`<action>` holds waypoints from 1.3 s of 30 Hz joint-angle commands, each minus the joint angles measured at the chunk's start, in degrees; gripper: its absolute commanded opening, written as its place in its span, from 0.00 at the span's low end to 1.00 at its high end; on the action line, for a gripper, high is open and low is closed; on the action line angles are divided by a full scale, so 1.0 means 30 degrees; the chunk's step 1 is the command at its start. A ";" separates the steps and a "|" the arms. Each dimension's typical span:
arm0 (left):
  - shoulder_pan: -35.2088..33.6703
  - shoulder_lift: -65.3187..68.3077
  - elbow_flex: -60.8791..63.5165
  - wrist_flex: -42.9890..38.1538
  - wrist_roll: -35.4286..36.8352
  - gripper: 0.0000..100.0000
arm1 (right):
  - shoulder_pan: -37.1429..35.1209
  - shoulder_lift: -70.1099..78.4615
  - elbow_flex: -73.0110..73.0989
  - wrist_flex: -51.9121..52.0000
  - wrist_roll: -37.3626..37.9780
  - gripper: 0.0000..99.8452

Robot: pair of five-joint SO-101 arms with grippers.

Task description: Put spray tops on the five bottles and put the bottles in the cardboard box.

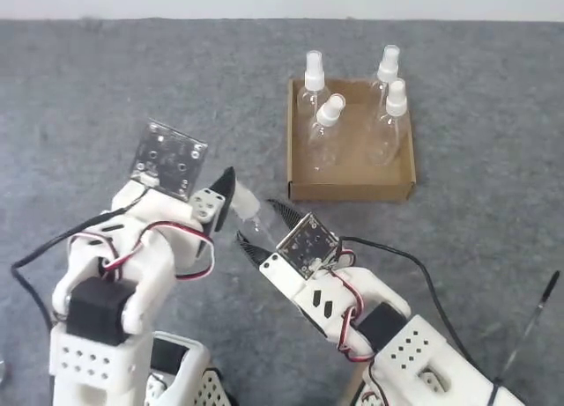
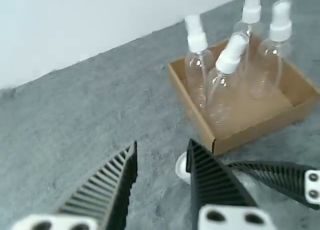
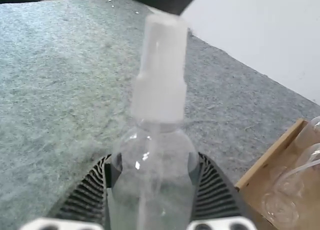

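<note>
Grey felt [image 1: 79,98] covers the table, where two arms meet at the near middle. Beyond them, to the right, the box [image 1: 351,192] holds four bottles [image 1: 324,140] fitted with spray tops [image 1: 315,71], one of them leaning. The right gripper [image 1: 256,223] clamps the fifth bottle [image 3: 152,155] by its body, near and left of the box. The left gripper [image 2: 162,147], fingers spread apart, sits at that bottle's top [image 3: 160,65], one finger right at its tip.
</note>
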 commanded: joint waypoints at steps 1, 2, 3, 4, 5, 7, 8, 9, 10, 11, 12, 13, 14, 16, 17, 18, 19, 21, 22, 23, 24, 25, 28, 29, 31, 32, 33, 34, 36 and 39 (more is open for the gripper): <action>0.1319 0.0176 0.0513 -0.0322 -0.0147 0.16 | 0.0161 -0.0542 -0.0264 -0.0513 -0.0147 0.01; 0.1436 0.0088 0.0425 -0.0322 -0.0147 0.16 | 0.0161 -0.0542 -0.0264 -0.0513 -0.0147 0.01; 0.1436 0.0088 0.0132 -0.0234 -0.0147 0.16 | 0.0161 -0.0542 -0.0264 -0.0513 -0.0147 0.01; 0.1260 0.0059 -0.0220 -0.0205 -0.0147 0.16 | 0.0161 -0.0542 -0.0264 -0.0513 -0.0147 0.01; 0.0908 0.0059 -0.0689 -0.0176 -0.0147 0.16 | 0.0161 -0.0542 -0.0264 -0.0513 -0.0147 0.01; -0.0322 0.0029 -0.1949 0.0117 -0.0176 0.16 | 0.0220 -0.0571 -0.0264 -0.0513 -0.0147 0.01; -0.0879 0.0029 -0.2652 0.0264 -0.0176 0.16 | 0.0220 -0.0571 -0.0264 -0.0513 -0.0147 0.01; -0.1348 0.0000 -0.3355 0.0469 -0.0176 0.16 | 0.0220 -0.0571 -0.0264 -0.0513 -0.0147 0.01; -0.1729 -0.0176 -0.3883 0.0527 -0.0176 0.16 | 0.0220 -0.0571 -0.0264 -0.0513 -0.0147 0.01; -0.1963 -0.0498 -0.4117 0.0440 -0.0176 0.16 | 0.0220 -0.0542 -0.0264 -0.0513 -0.0147 0.01; -0.2110 -0.1026 -0.4147 0.0117 -0.0088 0.16 | 0.0220 -0.0542 -0.0264 -0.0513 -0.0147 0.01; -0.2198 -0.1700 -0.4059 -0.0059 0.0293 0.16 | 0.0220 -0.0542 -0.0264 -0.0513 -0.0147 0.01; -0.2198 -0.2491 -0.3736 -0.0264 0.0850 0.16 | 0.0220 -0.0542 -0.0264 -0.0513 -0.0147 0.01; -0.2315 -0.4366 -0.2652 -0.0791 0.1612 0.16 | 0.0278 -0.0571 -0.0264 -0.0513 -0.0147 0.01; -0.2344 -0.5363 -0.1802 -0.1114 0.1700 0.16 | 0.0278 -0.0601 -0.0352 -0.0396 -0.0117 0.01; -0.2344 -0.6330 -0.0806 -0.1495 0.1729 0.16 | 0.0308 -0.0689 -0.0527 0.0015 -0.0117 0.01; -0.2344 -0.7267 0.0337 -0.1846 0.1758 0.16 | 0.0308 -0.0689 -0.0938 0.0659 -0.0117 0.01; -0.2198 -0.8967 0.2857 -0.2520 0.1846 0.16 | 0.0337 -0.0689 -0.2227 0.2388 -0.0147 0.01; -0.2198 -0.9788 0.4117 -0.2930 0.1875 0.16 | 0.0484 -0.0689 -0.2930 0.3150 -0.0147 0.01; -0.2256 -1.0549 0.5231 -0.3458 0.1963 0.16 | 0.0777 -0.0542 -0.3663 0.3648 -0.0147 0.01; -0.2374 -1.1282 0.6256 -0.3927 0.2139 0.16 | 0.1099 -0.0484 -0.4425 0.3941 -0.0147 0.01; -0.2344 -1.1985 0.7194 -0.4190 0.2344 0.16 | 0.1538 -0.0484 -0.5128 0.4117 -0.0147 0.01; -0.1963 -1.3949 0.9187 -0.4659 0.2784 0.16 | 0.2652 -0.0454 -0.7004 0.4322 -0.0059 0.01; -0.1993 -1.4183 0.9304 -0.4601 0.2784 0.16 | 0.2857 -0.0396 -0.7590 0.4586 -0.0059 0.01; -0.1963 -1.4066 0.9333 -0.4601 0.2784 0.16 | 0.3062 0.0132 -0.8967 0.5231 -0.0029 0.01; -0.1875 -1.3919 0.9392 -0.4630 0.2784 0.16 | 0.3121 0.0630 -0.9729 0.5524 -0.0029 0.01; -0.1612 -1.3832 0.9421 -0.4689 0.2784 0.16 | 0.3150 0.1216 -1.0491 0.5758 0.0000 0.01; -0.1289 -1.3802 0.9480 -0.4806 0.2755 0.16 | 0.3209 0.1919 -1.1223 0.5963 0.0000 0.01; -0.0762 -1.3802 0.9480 -0.4777 0.2344 0.16 | 0.3414 0.3443 -1.2777 0.6051 0.0000 0.01; -0.0440 -1.3832 0.9656 -0.4425 0.2256 0.16 | 0.3648 0.5758 -1.4769 0.6081 -0.0088 0.01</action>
